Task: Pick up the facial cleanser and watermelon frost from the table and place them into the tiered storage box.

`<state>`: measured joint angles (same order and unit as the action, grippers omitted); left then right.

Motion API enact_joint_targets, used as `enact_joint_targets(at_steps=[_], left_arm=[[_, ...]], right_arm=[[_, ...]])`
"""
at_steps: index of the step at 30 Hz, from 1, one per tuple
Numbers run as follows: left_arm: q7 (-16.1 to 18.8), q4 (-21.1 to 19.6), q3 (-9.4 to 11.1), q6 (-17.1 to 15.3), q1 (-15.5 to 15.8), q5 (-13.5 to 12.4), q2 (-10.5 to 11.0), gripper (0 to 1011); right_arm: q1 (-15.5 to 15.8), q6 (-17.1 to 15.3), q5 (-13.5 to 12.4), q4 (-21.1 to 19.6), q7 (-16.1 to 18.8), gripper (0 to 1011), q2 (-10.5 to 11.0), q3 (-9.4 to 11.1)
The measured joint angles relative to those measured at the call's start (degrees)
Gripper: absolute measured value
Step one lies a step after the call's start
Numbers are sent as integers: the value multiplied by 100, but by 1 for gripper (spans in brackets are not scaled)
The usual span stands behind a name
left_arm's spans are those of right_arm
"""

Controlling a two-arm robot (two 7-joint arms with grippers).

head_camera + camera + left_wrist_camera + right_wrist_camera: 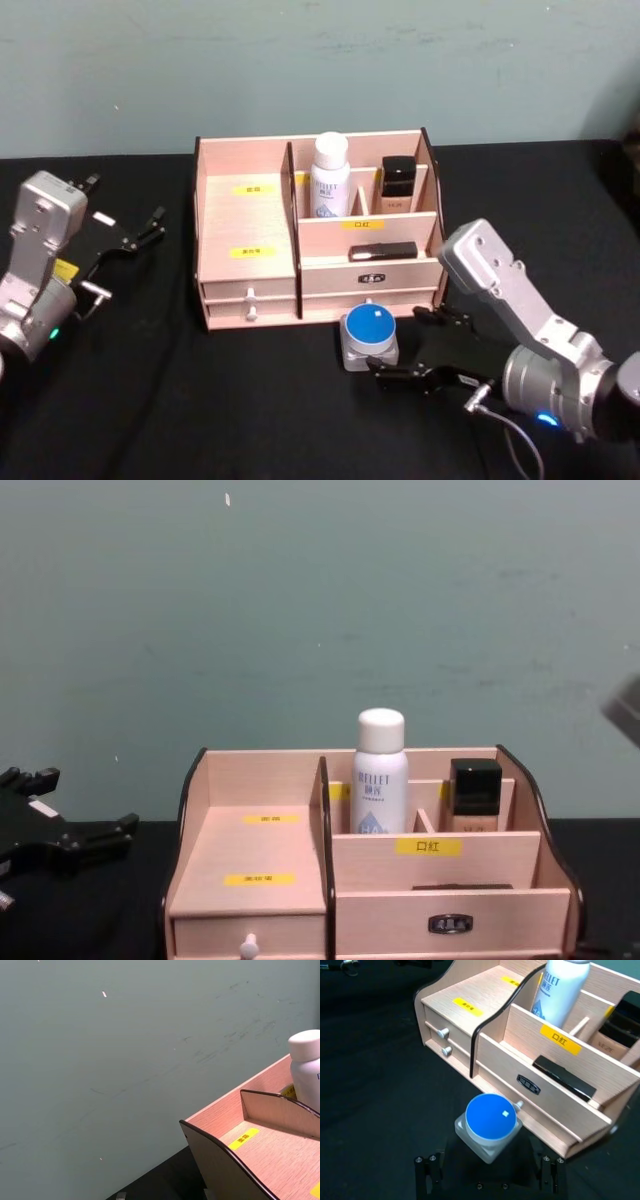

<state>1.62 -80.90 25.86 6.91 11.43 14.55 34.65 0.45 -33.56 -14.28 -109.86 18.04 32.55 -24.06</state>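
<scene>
As wrist view shows, right claw (489, 1162) faces jar (490, 1120).

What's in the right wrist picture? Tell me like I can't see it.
A blue-lidded jar sits ahead of the right gripper's open fingers, in front of the tiered storage box holding a white bottle.

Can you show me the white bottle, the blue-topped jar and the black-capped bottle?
white bottle (330, 190), head view, on its label.
blue-topped jar (490, 1117), right wrist view, middle of the blue lid.
black-capped bottle (475, 777), chest view, on its black cap.
</scene>
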Motion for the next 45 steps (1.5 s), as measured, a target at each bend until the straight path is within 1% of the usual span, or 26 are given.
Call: enact_joint_targets(at_steps=[4,5,8,11,27,34,45], left_arm=[[0,0,0,0,0,0,0,1002],[0,0,0,0,0,0,0,1001],[0,0,0,0,0,0,0,1001],[0,0,0,0,0,0,0,1001],[0,0,0,0,0,0,0,1001],[0,0,0,0,0,0,0,1001],[0,0,0,0,0,0,0,1001]], right_arm=[[-137,41,94,162,55,1002,-168,-88],[-137,41,94,162,55,1002,-168,-88],[-229,61,179,276,86,1002,-283,-141],[-268,61,243,333,104,1002,-340,-157],[-312,62,526,474,178,1002,-519,-154],[-366,85,665,607,214,1002,-634,-145],[-387,104,798,737,290,1002,-778,-94]])
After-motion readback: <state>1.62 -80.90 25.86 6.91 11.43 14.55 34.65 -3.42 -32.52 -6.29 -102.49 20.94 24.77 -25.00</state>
